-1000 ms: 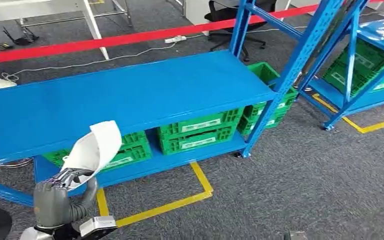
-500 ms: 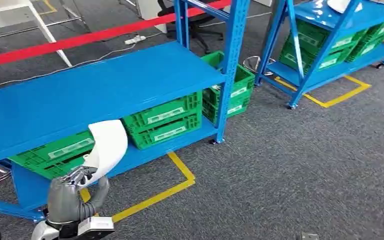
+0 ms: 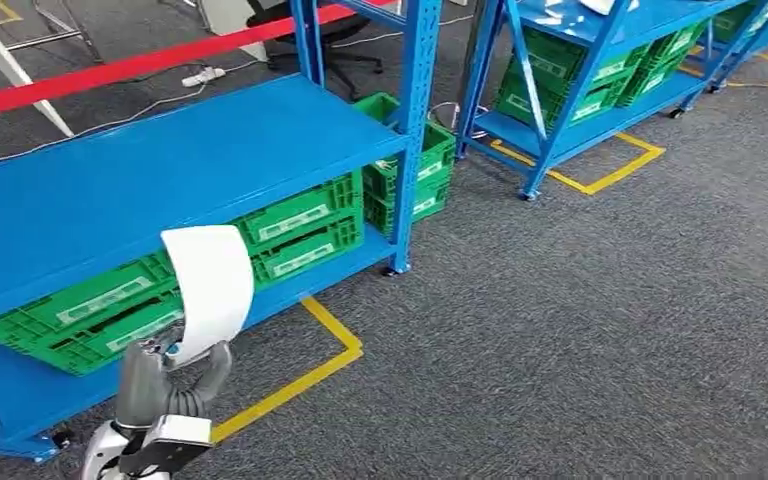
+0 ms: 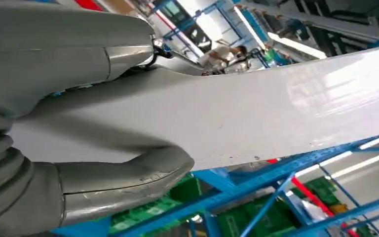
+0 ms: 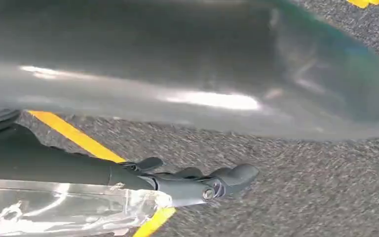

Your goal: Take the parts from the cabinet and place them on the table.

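Note:
A white, curved sheet-like part (image 3: 210, 280) stands up from my left hand (image 3: 165, 385), which grips its lower end at the bottom left of the head view, in front of the blue cabinet (image 3: 160, 170). In the left wrist view the same white part (image 4: 256, 113) runs across the picture, clamped between the grey thumb (image 4: 123, 182) and the fingers above it. My right hand (image 5: 197, 182) hangs over grey carpet with its dark fingers lying close together. A clear, crinkled film (image 5: 54, 207) shows beside it, and the hand holds nothing.
Green crates (image 3: 300, 225) fill the cabinet's lower shelf. A second blue rack (image 3: 580, 60) with more green crates stands at the back right. Yellow tape (image 3: 300, 375) marks the carpet, and red barrier tape (image 3: 110, 72) and an office chair (image 3: 310, 40) lie behind.
The whole picture has shifted, so the camera has turned to the right: the cabinet slid left and the second rack came further in. My left hand still holds the white part upright.

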`<state>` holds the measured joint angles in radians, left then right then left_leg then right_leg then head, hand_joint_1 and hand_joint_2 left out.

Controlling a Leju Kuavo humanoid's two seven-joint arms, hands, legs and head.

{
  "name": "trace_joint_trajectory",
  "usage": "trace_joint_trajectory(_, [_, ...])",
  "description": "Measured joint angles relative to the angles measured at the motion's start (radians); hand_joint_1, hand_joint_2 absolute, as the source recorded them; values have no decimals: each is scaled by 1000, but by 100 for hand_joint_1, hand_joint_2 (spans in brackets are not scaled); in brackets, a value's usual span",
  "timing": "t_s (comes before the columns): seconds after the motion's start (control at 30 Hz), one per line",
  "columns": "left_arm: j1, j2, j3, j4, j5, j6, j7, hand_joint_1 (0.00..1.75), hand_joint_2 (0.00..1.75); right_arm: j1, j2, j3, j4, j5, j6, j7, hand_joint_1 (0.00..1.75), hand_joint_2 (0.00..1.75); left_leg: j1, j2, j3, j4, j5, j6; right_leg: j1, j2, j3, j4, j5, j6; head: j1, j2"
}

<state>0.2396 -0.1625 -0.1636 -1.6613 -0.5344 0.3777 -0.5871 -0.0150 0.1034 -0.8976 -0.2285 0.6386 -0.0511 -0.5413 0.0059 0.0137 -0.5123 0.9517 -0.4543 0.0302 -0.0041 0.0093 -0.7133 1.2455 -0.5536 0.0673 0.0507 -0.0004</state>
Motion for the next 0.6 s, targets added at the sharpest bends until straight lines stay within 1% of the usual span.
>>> trace_joint_trajectory(0.03, [-2, 0, 1, 6, 6, -1, 0, 175, 175, 0, 0, -4, 0, 0, -1, 0, 0, 0, -1, 13, -2, 0, 1, 0, -1, -2, -24, 62, -20, 3, -1, 0])
trace_joint_trajectory(0.07, [-3, -1, 2, 11, 17, -3, 0, 175, 175, 2, 1, -6, 0, -1, -3, 0, 0, 0, -1, 25, -2, 0, 1, 0, -2, -3, -22, 68, -13, 4, 0, 0])
trace_joint_trajectory(0.1, [-6, -4, 3, 15, 38, -8, -3, 175, 175, 4, 1, -9, 0, -2, -5, 0, 0, 0, -1, 35, -1, 1, 1, -1, -3, -4, 9, 24, 15, 5, 0, 0])
trace_joint_trajectory(0.13, [-10, -6, 5, 18, 52, -12, -6, 175, 175, 5, 1, -12, 0, -3, -8, 0, 0, 0, -1, 45, 0, 1, 1, -1, -4, -9, 58, -60, 55, 4, 0, 0])
trace_joint_trajectory(0.17, [-15, -9, 6, 21, 62, -14, -7, 175, 175, 5, 1, -16, 0, -4, -9, 0, 0, 0, -1, 53, 1, 2, 1, -3, -5, -25, 117, -163, 94, 4, 0, 0])
trace_joint_trajectory(0.2, [-20, -11, 8, 22, 63, -14, -7, 175, 175, 4, 1, -18, 0, -5, -10, 0, 0, 0, -4, 60, 2, 5, -1, -9, -4, -64, 165, -248, 110, 5, 0, 0])
trace_joint_trajectory(0.23, [-24, -12, 10, 24, 66, -14, -8, 175, 175, -1, 8, -21, 0, -5, -10, 0, 0, 0, -12, 67, -2, 9, -3, -16, 1, -75, 177, -262, 102, -4, 0, 0])
trace_joint_trajectory(0.27, [-28, -13, 11, 26, 69, -14, -9, 175, 175, -1, 8, -23, 0, -6, -10, 0, 0, 0, -13, 71, -3, 10, 0, -20, 1, -58, 170, -261, 105, -15, -5, 0])
trace_joint_trajectory(0.3, [-29, -14, 11, 29, 69, -14, -10, 175, 175, 0, 9, -24, 0, -6, -10, 0, 0, 0, -13, 78, -3, 9, 1, -22, 2, -53, 165, -258, 106, -17, -3, 0])
trace_joint_trajectory(0.33, [-30, -16, 11, 32, 72, -14, -11, 175, 175, 3, 9, -28, 0, -7, -10, 0, 0, 0, -12, 85, -3, 8, 3, -25, 5, -45, 160, -257, 106, -23, -3, 0])
trace_joint_trajectory(0.37, [-33, -17, 12, 34, 73, -14, -14, 175, 175, 4, 10, -31, 0, -7, -10, 0, 0, 0, -10, 93, -4, 10, -1, -32, 3, -35, 158, -259, 110, -32, -3, 0])
trace_joint_trajectory(0.4, [-36, -18, 12, 37, 76, -14, -17, 175, 175, 4, 10, -32, 0, -7, -11, -1, 0, 0, -6, 61, -8, 22, -19, -40, -2, -26, 158, -261, 114, -39, -5, 0])
trace_joint_trajectory(0.43, [-38, -18, 12, 39, 81, -16, -21, 175, 175, 2, 10, -35, 0, -8, -12, -1, 0, 0, -5, 21, -30, 71, -57, -43, -3, -16, 154, -261, 117, -44, -7, 0])
trace_joint_trajectory(0.47, [-39, -18, 12, 40, 87, -25, -21, 175, 175, -2, 10, -38, 0, -10, -13, -2, 0, 0, -5, 6, -64, 147, -100, -44, -3, -7, 150, -261, 120, -49, -7, 0])
trace_joint_trajectory(0.5, [-40, -17, 13, 44, 95, -40, -21, 175, 175, -3, 10, -40, 0, -10, -14, -2, 0, 0, -5, -2, -105, 233, -138, -44, -2, 5, 145, -261, 121, -52, -7, 0])
trace_joint_trajectory(0.53, [-40, -17, 13, 48, 100, -51, -21, 175, 175, -2, 11, -43, 0, -11, -14, -2, 0, 0, -5, -7, -140, 305, -163, -43, -2, 15, 142, -261, 123, -54, -6, 0])
trace_joint_trajectory(0.57, [-40, -17, 13, 51, 107, -61, -20, 175, 175, 0, 11, -48, 0, -11, -14, -2, 0, 0, -5, -8, -159, 340, -165, -41, -2, 27, 140, -261, 125, -53, -6, 0])
trace_joint_trajectory(0.6, [-40, -17, 13, 54, 114, -69, -19, 175, 175, 2, 13, -50, 0, -12, -15, -2, 0, 0, -5, -9, -150, 323, -140, -40, -2, 40, 140, -261, 126, -51, -6, 0])
